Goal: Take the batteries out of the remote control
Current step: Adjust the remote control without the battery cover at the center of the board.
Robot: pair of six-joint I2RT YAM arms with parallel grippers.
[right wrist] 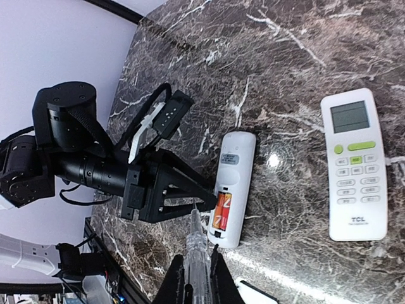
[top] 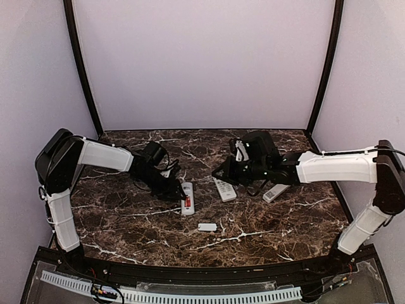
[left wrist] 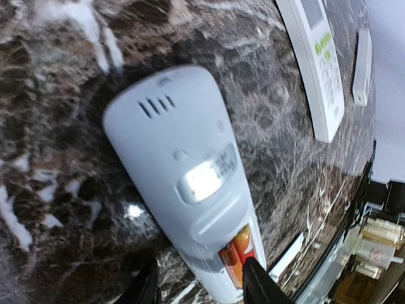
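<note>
Two red batteries (right wrist: pixel 221 211) lay in the open bay of the face-down remote (right wrist: pixel 235 158). Left gripper (left wrist: pixel 202 288) stood spread astride that end, its fingertips (left wrist: pixel 259 288) at the bottom of the frame. Right gripper (right wrist: pixel 197 278) was pressed together on a clear tool (right wrist: pixel 194 237), whose tip was clear of the batteries.

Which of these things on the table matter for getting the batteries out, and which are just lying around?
For the job: open remote; its batteries; left end effector at that remote; right end effector holding a pointed tool.

Lying about: TCL remote; third remote; loose white cover.
</note>
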